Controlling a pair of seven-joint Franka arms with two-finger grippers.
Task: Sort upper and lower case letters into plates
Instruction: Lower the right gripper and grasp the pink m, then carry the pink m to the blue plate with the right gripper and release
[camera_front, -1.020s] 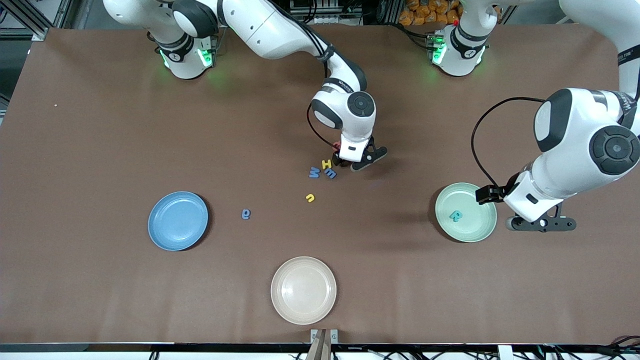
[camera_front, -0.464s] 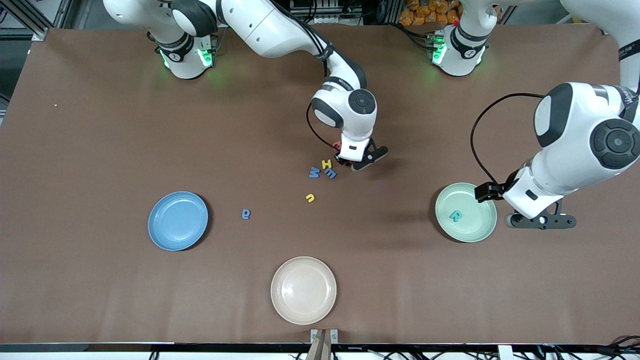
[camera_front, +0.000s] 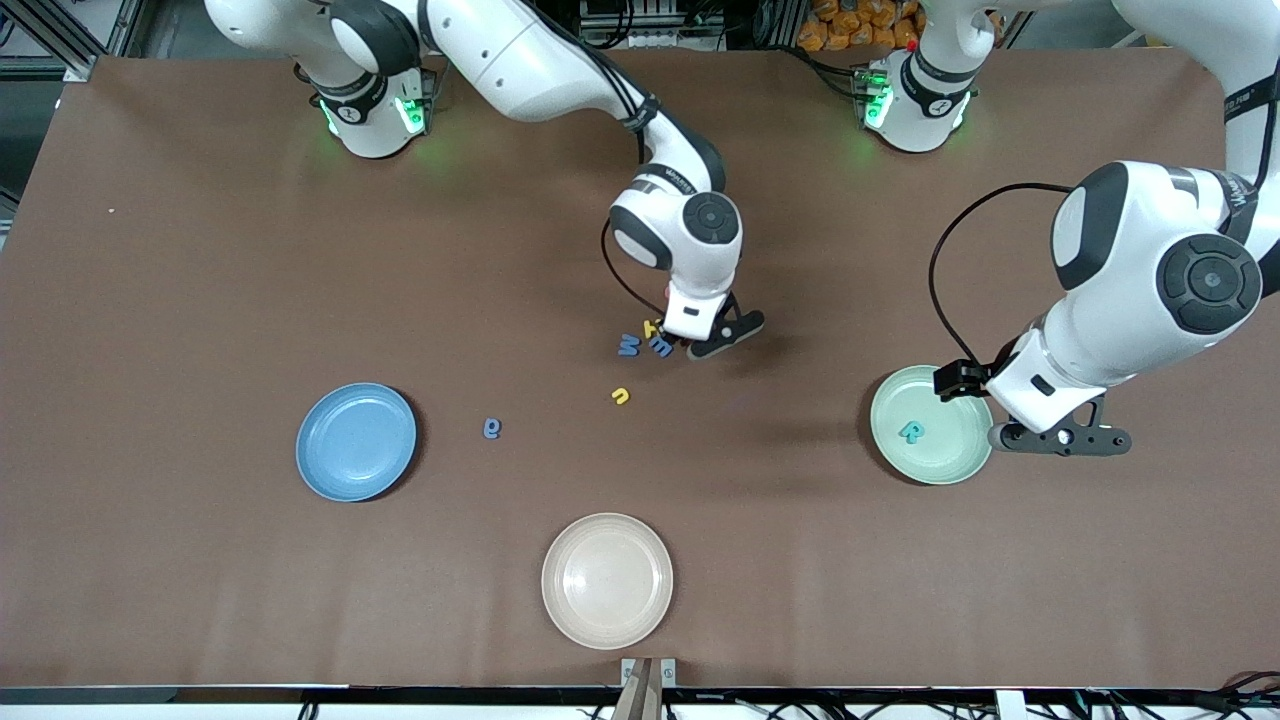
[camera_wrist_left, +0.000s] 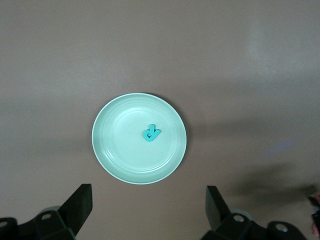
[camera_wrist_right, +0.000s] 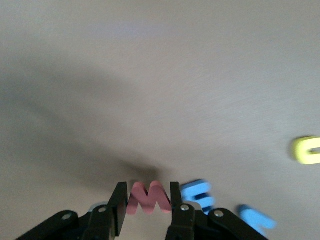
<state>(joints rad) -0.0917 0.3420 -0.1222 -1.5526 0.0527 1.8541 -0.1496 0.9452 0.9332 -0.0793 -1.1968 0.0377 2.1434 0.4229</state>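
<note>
Right wrist view showed right gripper (camera_wrist_right: 146, 202) clamped on pink letter (camera_wrist_right: 147, 198), blue letters (camera_wrist_right: 199, 194) just beside fingers, yellow one (camera_wrist_right: 306, 149) farther off. Left gripper (camera_wrist_left: 147, 210) hung spread wide over edge of green plate (camera_wrist_left: 112, 150), teal letter (camera_wrist_left: 150, 133) inside. Blue plate (camera_front: 355, 441) well apart from both

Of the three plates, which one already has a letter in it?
The pale green plate, at the left arm's end of the table, holds a teal letter. The blue plate and cream plate hold nothing.
</note>
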